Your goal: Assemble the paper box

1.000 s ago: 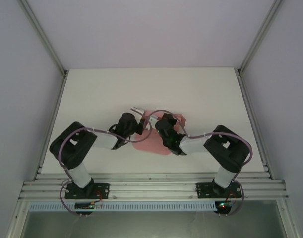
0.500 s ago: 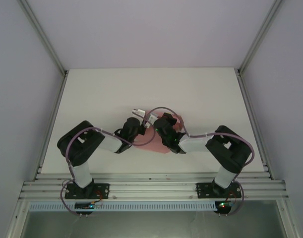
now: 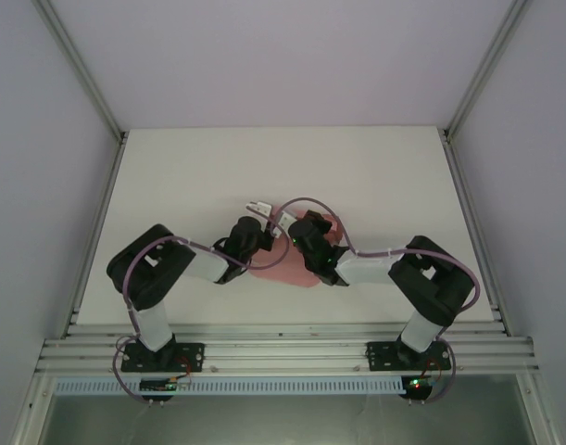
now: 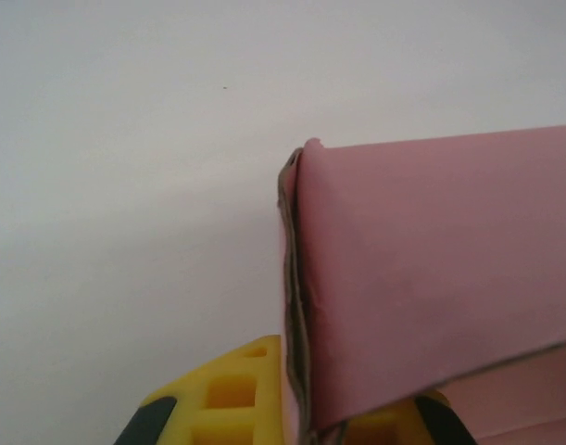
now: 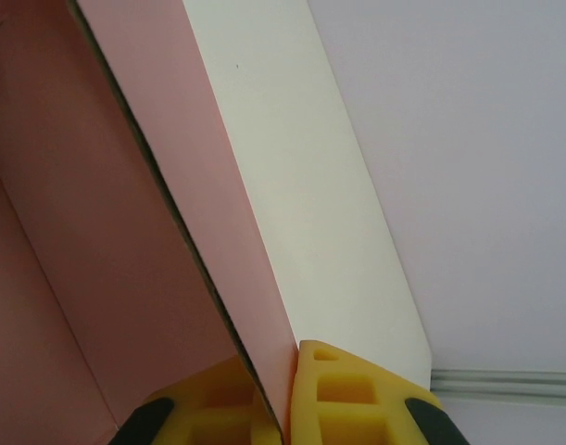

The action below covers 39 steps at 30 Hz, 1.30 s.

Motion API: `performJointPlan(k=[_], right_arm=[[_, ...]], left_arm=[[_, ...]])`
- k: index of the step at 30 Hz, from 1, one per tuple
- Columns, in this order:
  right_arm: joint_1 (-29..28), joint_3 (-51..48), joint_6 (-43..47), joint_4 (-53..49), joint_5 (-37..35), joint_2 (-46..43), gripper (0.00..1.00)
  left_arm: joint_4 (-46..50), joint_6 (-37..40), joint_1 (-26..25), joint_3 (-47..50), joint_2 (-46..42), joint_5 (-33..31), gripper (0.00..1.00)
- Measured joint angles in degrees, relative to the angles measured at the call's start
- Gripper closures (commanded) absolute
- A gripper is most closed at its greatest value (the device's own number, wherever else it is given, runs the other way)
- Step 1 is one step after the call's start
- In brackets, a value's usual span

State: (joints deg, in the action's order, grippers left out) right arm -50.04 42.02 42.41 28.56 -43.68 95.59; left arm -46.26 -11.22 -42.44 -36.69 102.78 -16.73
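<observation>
The paper box (image 3: 281, 268) sits mid-counter (image 3: 190, 176), between both arms, partly formed: panels raised, lid not closed. The left tool (image 4: 296, 413) clamps a folded corner; the right tool (image 5: 283, 413) pinches an upright wall. Assembly is judged roughly midway.

White table (image 3: 171, 185), pink paper box (image 3: 284, 272) near its middle

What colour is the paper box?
The paper box is plain pink; left wrist view shows it best.
</observation>
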Motion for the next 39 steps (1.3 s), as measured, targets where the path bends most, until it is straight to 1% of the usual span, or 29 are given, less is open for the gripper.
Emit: performJointPlan(k=[1, 2, 3, 5, 6, 8, 10, 11, 15, 17, 19, 21, 23, 24, 25, 28, 31, 33, 39], right_arm=[[0.0, 0.0, -0.5, -0.2, 0.2, -0.1, 0.85], [0.1, 0.0, -1.2, -0.6, 0.6, -0.4, 0.73], [0.1, -0.1, -2.5, -1.5, 1.8, -1.1, 0.69], [0.1, -0.8, -5.2, -3.9, 4.7, -2.7, 0.55], [0.1, -1.1, -6.3, -5.2, 6.1, -3.7, 0.52], [0.5, -1.8, -9.1, -9.2, 9.7, -6.8, 0.36], [1.2, -2.5, -11.6, -13.2, 13.6, -10.6, 0.24], [1.6, -2.9, -13.2, -15.0, 16.1, -13.0, 0.19], [3.6, -3.8, -17.8, -19.0, 26.4, -21.7, 0.05], [6.1, -3.8, -20.8, -19.4, 31.5, -25.0, 0.03], [9.8, -3.7, -24.5, -19.3, 35.6, -27.3, 0.02], [13.7, -3.0, -28.6, -19.7, 38.4, -27.6, 0.02], [17.1, -0.7, -32.4, -20.8, 40.4, -25.8, 0.02], [18.3, 0.9, -33.9, -21.4, 41.2, -24.3, 0.03], [19.4, 3.1, -35.6, -22.3, 41.8, -22.2, 0.03], [20.2, 8.5, -38.2, -24.3, 43.2, -16.2, 0.06], [20.1, 11.8, -39.9, -26.0, 45.0, -11.2, 0.07], [20.1, 12.3, -40.5, -26.8, 46.6, -8.9, 0.08], [19.9, 12.3, -40.5, -27.1, 48.5, -5.2, 0.11]], left_arm=[[-0.1, 0.0, 0.0, 0.0, 0.1, 0.0, 1.00], [-0.1, 0.0, 0.0, 0.0, 0.1, 0.1, 1.00], [-0.2, -0.1, 0.2, 0.0, 0.3, 0.2, 1.00], [-0.4, -0.2, 0.9, 0.1, 0.5, 1.2, 1.00], [-0.6, -0.2, 1.1, 0.1, 0.5, 1.6, 1.00], [-0.6, -0.2, 1.5, 0.1, 0.5, 2.7, 1.00], [-0.7, -0.3, 2.0, 0.1, 0.5, 3.5, 1.00], [-0.7, -0.4, 2.2, 0.1, 0.5, 3.9, 1.00], [-0.7, -0.4, 2.6, 0.1, 0.6, 5.4, 1.00], [-1.1, -0.4, 2.8, 0.1, 0.8, 6.6, 1.00], [-1.6, -0.4, 3.0, 0.1, 1.0, 8.0, 1.00], [-2.0, -0.2, 3.1, 0.1, 1.3, 9.6, 1.00], [-2.1, -0.2, 3.1, 0.1, 1.3, 11.0, 1.00], [-2.2, -0.2, 3.1, 0.1, 1.3, 11.5, 0.97], [-2.1, 0.0, 3.1, 0.0, 1.3, 12.1, 0.92], [-1.7, 0.6, 3.1, -0.6, 1.6, 13.0, 0.89], [-0.6, 0.9, 3.1, -1.3, 1.6, 13.5, 0.86], [0.0, 1.2, 3.1, -1.7, 1.6, 13.9, 0.83], [2.4, 1.3, 3.2, -2.0, 1.6, 14.4, 0.83]])
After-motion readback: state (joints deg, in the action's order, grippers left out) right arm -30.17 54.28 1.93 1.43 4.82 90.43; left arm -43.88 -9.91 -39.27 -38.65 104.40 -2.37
